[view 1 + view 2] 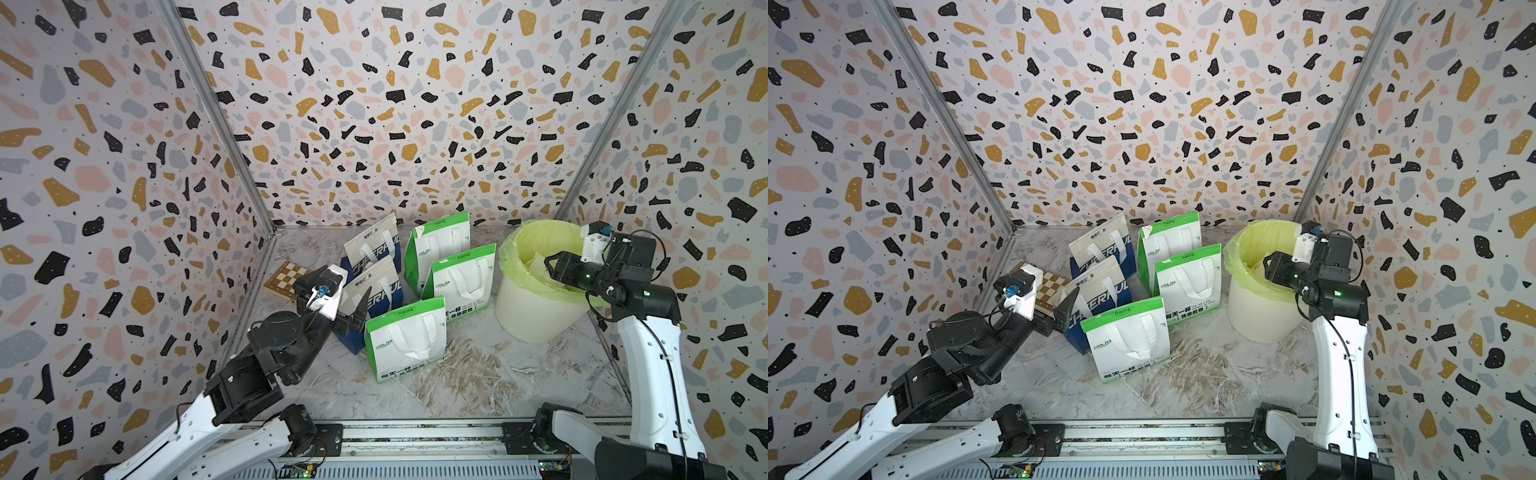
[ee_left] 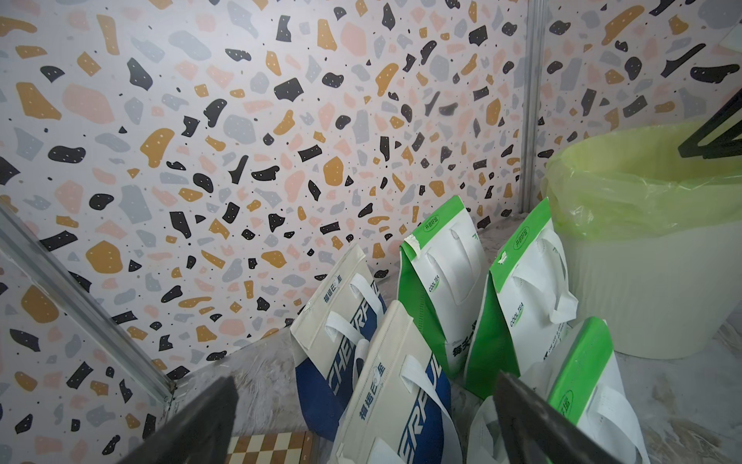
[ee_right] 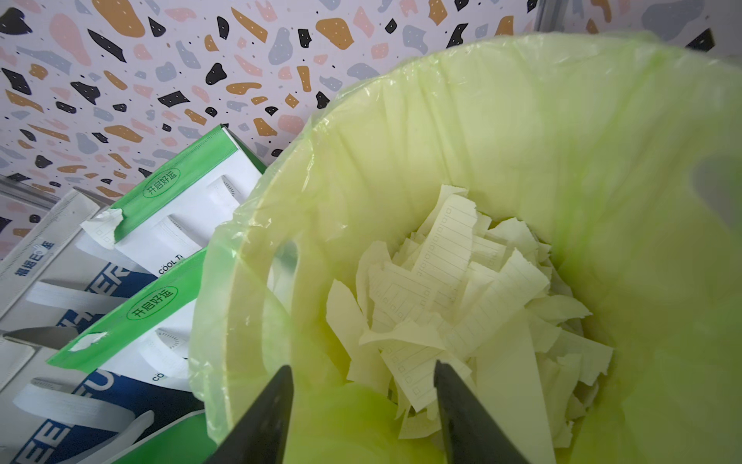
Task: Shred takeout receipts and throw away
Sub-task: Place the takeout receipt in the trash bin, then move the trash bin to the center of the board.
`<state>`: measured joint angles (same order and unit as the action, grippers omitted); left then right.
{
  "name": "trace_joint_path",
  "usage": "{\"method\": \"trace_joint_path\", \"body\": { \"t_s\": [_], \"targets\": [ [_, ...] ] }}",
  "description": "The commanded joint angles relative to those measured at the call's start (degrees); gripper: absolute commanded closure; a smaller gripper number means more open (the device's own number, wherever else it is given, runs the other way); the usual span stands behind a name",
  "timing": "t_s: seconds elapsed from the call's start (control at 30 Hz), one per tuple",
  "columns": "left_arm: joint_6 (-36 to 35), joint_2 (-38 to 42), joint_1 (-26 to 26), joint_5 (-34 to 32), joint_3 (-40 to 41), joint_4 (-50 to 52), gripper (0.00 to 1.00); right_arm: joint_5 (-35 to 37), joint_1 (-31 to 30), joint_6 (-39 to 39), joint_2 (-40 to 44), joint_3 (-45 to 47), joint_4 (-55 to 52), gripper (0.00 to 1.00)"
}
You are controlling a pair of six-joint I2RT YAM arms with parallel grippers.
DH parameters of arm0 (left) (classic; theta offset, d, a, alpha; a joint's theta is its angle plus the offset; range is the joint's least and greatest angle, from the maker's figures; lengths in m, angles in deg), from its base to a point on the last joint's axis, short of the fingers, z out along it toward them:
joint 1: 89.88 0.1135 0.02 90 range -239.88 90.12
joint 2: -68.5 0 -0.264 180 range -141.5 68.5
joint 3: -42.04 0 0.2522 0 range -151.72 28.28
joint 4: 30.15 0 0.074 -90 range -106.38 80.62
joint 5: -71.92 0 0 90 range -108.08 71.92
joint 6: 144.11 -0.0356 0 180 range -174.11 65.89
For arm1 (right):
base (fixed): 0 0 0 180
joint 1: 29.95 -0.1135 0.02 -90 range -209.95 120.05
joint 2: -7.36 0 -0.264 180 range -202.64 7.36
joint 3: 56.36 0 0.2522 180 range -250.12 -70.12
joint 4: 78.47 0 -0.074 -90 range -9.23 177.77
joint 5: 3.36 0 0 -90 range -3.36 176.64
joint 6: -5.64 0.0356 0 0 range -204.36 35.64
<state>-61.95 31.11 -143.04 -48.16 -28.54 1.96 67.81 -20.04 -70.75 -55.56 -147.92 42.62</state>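
Above the yellow-green plastic liner (image 3: 522, 120) of a white ribbed plastic bin (image 1: 528, 320), at the right of the grey marble-patterned worktop (image 1: 478, 374), the right claw (image 3: 363, 365) hangs with its two black fingers parted and nothing between them. Beneath it, at the bottom of the bin, lies a heap of torn takeout receipts (image 3: 441, 289): cream-white paper pieces with faint ruled lines and small check boxes.

Across the worktop, the left claw (image 2: 365, 379) is spread wide and empty, close to the nearer of two blue-and-white paper bags (image 1: 376, 291). Whether a finger touches that bag cannot be told. A brown-and-cream checkered wooden board (image 1: 282, 278) lies flat near the left wall, partly hidden by the left claw in both top views.

Three green-and-white paper bags (image 1: 405, 340) with white ribbon handles stand upright in a row between the blue-and-white pair and the bin. A small torn paper scrap (image 3: 102, 231) clings to the top corner of the rearmost green-and-white bag, and another bit shows at the top corner of the middle one.
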Motion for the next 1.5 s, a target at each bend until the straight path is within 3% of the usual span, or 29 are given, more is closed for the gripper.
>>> {"method": "trace_joint_path", "body": {
  "t_s": [0.0,0.13,0.3,0.43,0.6,0.8,1.03,1.27,1.4,1.47],
  "targets": [
    [1.87,0.47,-0.01,-1.09,-0.13,0.97,0.00,-2.54,-0.48,-1.13,-0.16,-2.13,-1.13,0.39],
    [2.41,1.83,-0.01,-2.57,0.47,2.40,0.00,-11.23,-1.40,-1.33,1.98,-2.62,2.87,0.39],
    [6.84,7.33,-0.03,-7.76,3.03,4.32,0.00,-19.57,-9.58,1.75,7.69,-2.43,6.64,0.43],
    [9.92,12.29,-0.04,-11.30,5.14,5.47,0.00,-15.15,-12.91,3.42,15.09,1.45,0.78,0.46],
    [11.74,14.01,-0.07,-15.10,4.62,11.90,0.00,-0.07,-13.80,2.75,24.90,12.88,-8.36,0.46],
    [15.35,13.92,-0.02,-17.32,4.31,18.42,0.00,10.10,-13.81,7.30,31.85,26.21,-4.81,0.41],
    [18.12,13.33,-0.06,-17.61,7.17,18.93,0.00,15.16,-13.75,13.55,28.69,34.19,12.36,0.40],
    [14.31,12.04,0.07,-20.54,11.83,11.76,0.00,23.83,-12.58,7.08,18.63,34.03,28.40,0.38],
    [11.18,9.61,1.44,-19.09,13.75,4.88,0.00,19.19,-8.34,5.66,13.52,36.39,39.38,0.37],
    [12.29,6.81,5.64,-15.23,12.74,4.04,0.00,15.85,-6.32,4.99,9.85,36.54,43.28,0.37]
  ]
}}
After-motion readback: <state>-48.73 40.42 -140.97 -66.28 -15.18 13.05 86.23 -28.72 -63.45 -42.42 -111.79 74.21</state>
